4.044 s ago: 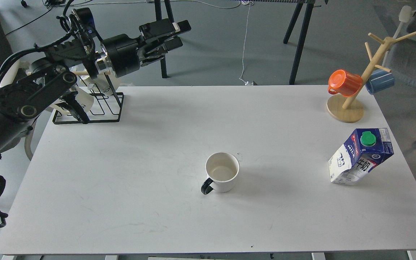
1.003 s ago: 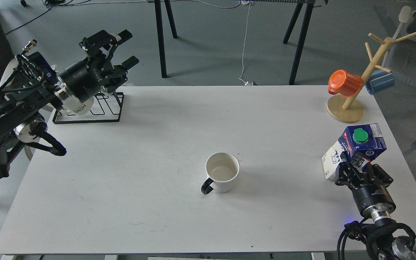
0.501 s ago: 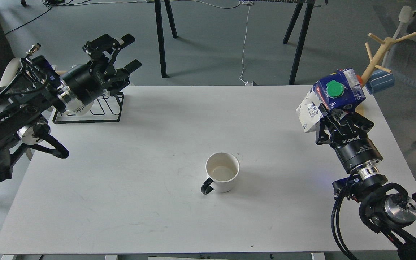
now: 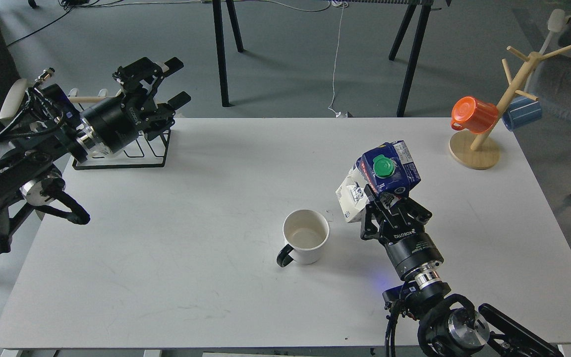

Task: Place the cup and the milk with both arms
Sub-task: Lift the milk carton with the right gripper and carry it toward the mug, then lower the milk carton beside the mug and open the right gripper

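Note:
The white cup (image 4: 305,236) with a black handle stands upright near the middle of the white table (image 4: 191,277), handle to the front left. My right gripper (image 4: 387,201) is shut on the blue and white milk carton (image 4: 382,178) with a green cap and holds it just right of the cup. Whether the carton touches the table I cannot tell. My left gripper (image 4: 174,82) is open and empty, above the table's far left corner.
A black wire rack (image 4: 132,148) stands at the far left under my left arm. A wooden mug tree (image 4: 493,124) with an orange mug (image 4: 474,115) and a blue mug (image 4: 522,113) stands at the far right corner.
My right gripper has carried the milk carton left, from near the mug tree to just right of the cup. My left gripper has moved left and down.

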Tool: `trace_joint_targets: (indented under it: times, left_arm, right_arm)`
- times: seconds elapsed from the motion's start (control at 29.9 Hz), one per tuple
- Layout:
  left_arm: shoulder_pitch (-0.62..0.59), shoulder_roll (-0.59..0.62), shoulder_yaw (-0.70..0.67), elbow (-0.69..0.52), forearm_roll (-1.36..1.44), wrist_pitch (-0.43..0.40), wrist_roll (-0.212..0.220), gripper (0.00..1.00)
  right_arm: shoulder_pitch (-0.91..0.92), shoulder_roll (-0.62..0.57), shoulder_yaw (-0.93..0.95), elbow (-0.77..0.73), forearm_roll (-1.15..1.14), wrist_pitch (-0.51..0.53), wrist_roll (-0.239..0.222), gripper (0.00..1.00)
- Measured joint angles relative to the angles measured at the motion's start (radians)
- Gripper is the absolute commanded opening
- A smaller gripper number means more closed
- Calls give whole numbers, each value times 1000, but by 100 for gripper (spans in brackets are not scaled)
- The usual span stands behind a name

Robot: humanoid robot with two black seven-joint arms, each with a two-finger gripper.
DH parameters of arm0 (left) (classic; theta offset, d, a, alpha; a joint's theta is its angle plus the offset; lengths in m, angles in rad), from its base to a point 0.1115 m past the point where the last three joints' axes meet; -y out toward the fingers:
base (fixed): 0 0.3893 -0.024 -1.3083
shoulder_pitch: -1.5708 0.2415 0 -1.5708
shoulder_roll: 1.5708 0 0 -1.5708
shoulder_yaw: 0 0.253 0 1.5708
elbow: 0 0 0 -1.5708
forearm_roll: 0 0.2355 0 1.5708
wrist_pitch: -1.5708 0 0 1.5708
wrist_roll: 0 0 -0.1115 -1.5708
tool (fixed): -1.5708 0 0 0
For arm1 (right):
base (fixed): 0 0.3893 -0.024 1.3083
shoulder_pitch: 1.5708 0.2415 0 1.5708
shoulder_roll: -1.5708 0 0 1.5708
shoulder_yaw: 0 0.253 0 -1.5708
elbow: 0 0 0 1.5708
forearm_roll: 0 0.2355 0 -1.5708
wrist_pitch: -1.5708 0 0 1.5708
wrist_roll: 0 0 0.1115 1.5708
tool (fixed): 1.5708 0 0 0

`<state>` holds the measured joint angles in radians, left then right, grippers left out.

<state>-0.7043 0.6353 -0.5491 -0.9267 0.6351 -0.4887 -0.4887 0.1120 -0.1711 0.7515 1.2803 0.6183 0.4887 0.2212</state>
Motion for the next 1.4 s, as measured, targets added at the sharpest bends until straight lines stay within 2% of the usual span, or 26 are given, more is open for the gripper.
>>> trace_joint_targets:
  times: [0.43,0.57,0.77,0.87,0.97,1.04,1.1,1.4]
  left_arm:
    - [12,0,0,0,0,0,0,83]
    - [14,5,0,0,0,0,0,83]
    - [15,9,0,0,0,0,0,83]
    - [15,10,0,0,0,0,0,83]
    - [18,14,0,0,0,0,0,83]
    - [20,17,-1,0,0,0,0,83]
    - [22,17,-1,0,0,0,0,83]
    - [23,18,-1,0,0,0,0,83]
  right_arm:
    - [-28,39,-28,-82,-37,0,3,20]
    - [-32,50,-30,-91,-44,0,3,25]
    - [-32,66,-37,-113,-52,0,3,39]
    - [-32,69,-43,-122,-52,0,3,50]
    - [-33,69,-44,-123,-52,0,2,69]
    - [-33,69,-44,-124,-52,0,2,77]
    - [-35,68,-44,-122,-53,0,1,96]
    - [-54,65,-46,-106,-73,0,-7,98]
